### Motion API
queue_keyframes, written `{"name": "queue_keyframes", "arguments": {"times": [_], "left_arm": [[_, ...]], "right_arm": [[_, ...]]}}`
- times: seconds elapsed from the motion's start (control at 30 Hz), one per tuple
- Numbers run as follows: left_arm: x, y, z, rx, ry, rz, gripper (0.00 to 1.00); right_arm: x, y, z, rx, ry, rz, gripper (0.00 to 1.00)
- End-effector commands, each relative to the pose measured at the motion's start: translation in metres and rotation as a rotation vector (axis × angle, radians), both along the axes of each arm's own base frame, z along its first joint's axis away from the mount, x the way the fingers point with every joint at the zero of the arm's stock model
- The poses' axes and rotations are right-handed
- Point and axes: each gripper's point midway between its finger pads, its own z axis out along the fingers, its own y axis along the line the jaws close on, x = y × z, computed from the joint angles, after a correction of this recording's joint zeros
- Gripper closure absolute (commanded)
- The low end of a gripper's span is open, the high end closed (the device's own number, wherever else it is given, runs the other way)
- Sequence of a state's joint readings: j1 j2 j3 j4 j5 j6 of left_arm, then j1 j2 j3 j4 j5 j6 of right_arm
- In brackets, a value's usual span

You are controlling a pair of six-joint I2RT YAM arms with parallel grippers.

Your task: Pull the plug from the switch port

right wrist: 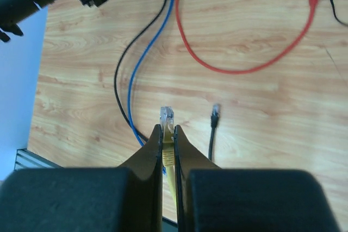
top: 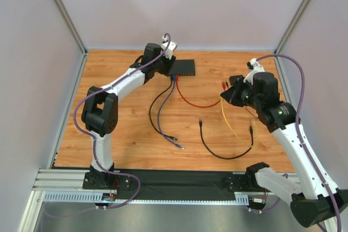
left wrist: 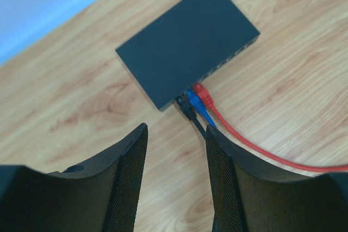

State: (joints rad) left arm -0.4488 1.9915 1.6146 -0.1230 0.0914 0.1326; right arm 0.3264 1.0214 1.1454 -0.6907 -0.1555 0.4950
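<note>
Low in the right wrist view, the right gripper (right wrist: 168,133) is clamped tight on a yellow plug (right wrist: 166,117), seemingly to plug it into the switch. The left gripper (left wrist: 175,131) hangs with its jaws half open and empty, aimed at the plugs (left wrist: 194,100), probably to take one. Beyond, upper centre, lies the switch (left wrist: 185,42), its long axis running lower left to upper right and its ports facing lower right.

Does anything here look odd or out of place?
Nothing looks broken. The right gripper pinches a yellow cable whose plug hangs free, while a black cable, a blue cable and a red cable sit in the switch. A spare black lead lies loose, both ends unplugged.
</note>
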Motion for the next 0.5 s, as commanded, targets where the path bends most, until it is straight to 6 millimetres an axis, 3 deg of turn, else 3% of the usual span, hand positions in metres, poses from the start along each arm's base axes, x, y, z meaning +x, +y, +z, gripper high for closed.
{"name": "queue_keyframes", "arguments": {"times": [0.0, 0.17, 0.47], "left_arm": [[0.002, 0.001, 0.034, -0.145, -0.049, 0.005, 0.45], [-0.001, 0.004, 0.029, -0.157, -0.035, -0.008, 0.46], [-0.001, 0.008, 0.032, -0.201, -0.042, -0.018, 0.47]], "right_arm": [[-0.025, -0.016, -0.061, -0.098, 0.170, -0.016, 1.00], [0.003, 0.005, -0.107, 0.006, 0.149, -0.027, 1.00], [0.055, 0.028, -0.158, 0.082, 0.143, -0.216, 1.00]]}}
